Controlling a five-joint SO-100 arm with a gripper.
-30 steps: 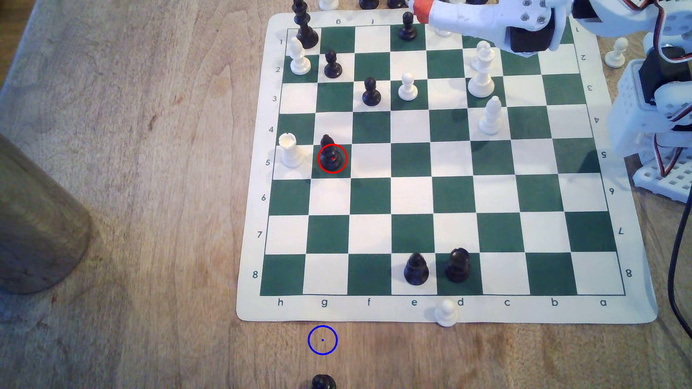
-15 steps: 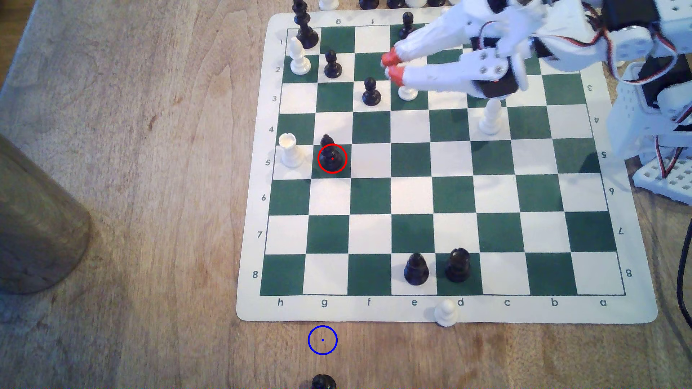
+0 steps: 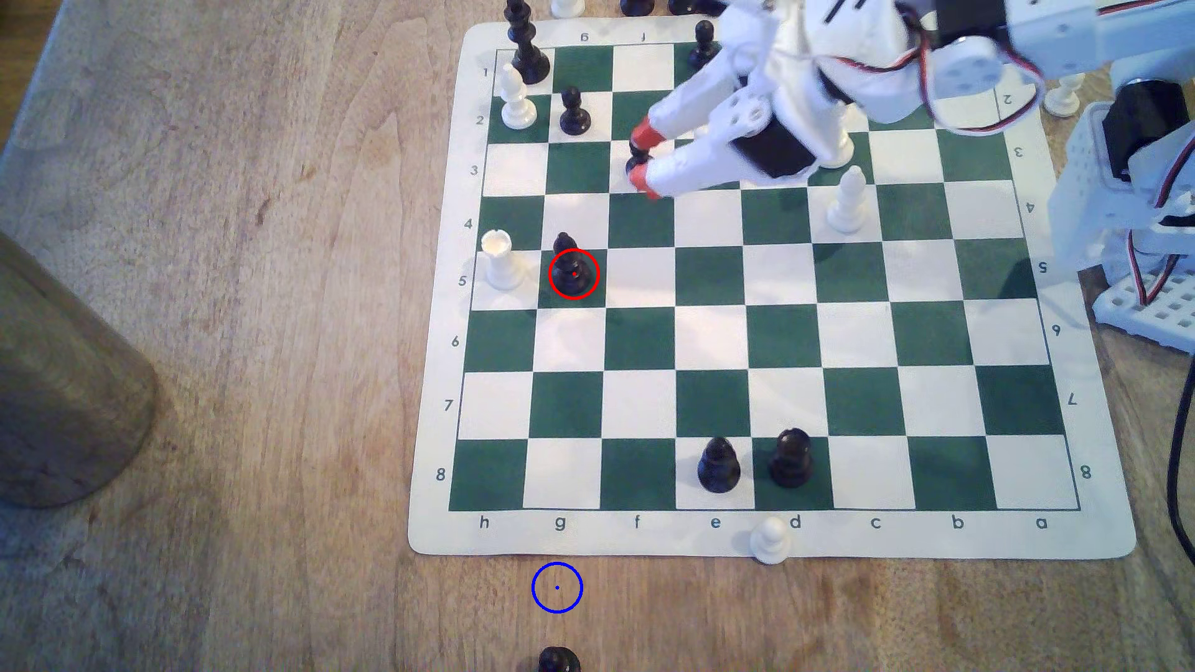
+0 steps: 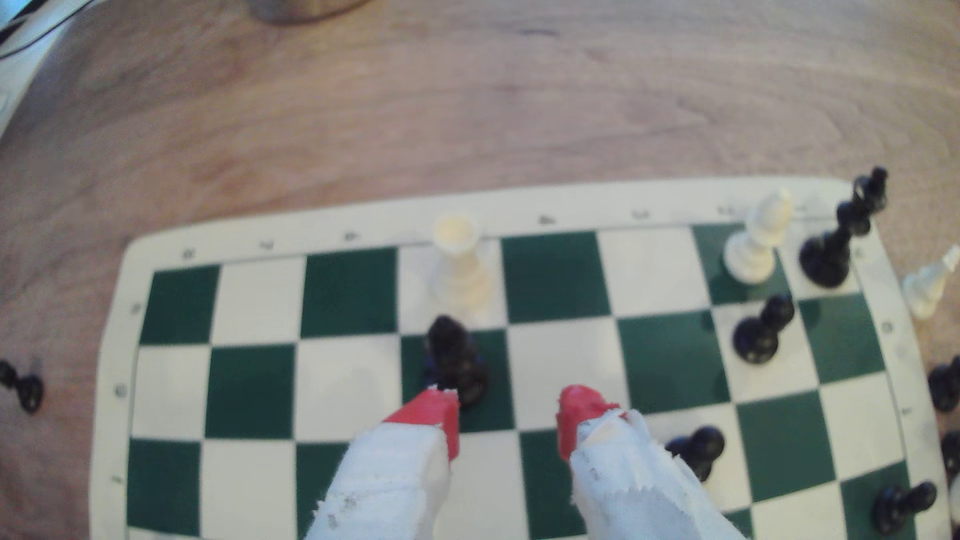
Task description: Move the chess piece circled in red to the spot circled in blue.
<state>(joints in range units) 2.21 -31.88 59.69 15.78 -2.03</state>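
Note:
The chess piece circled in red (image 3: pixel 573 271) is a short black piece with a knob top, standing on a green square at the board's left side in the exterior view. It also shows in the wrist view (image 4: pixel 457 363), just ahead of one red fingertip (image 4: pixel 431 413). My gripper (image 3: pixel 643 158) hovers open over the board, up and to the exterior view's right of that piece, with nothing between its fingers (image 4: pixel 506 415). The spot circled in blue (image 3: pixel 557 587) lies on bare wood below the board's lower edge.
A white rook (image 3: pixel 499 258) stands right beside the circled piece. A black pawn (image 3: pixel 637 155) sits under my fingertips. Two black pieces (image 3: pixel 718 465) stand near the board's lower edge, with a white pawn (image 3: pixel 769 539) on the rim. Another black piece (image 3: pixel 558 660) stands just below the blue ring. A metal cylinder (image 3: pixel 58 388) is at far left.
My gripper has swung from the board's top edge down and toward the exterior view's left, nearer the circled piece, and its fingers now stand wider apart. No piece has moved.

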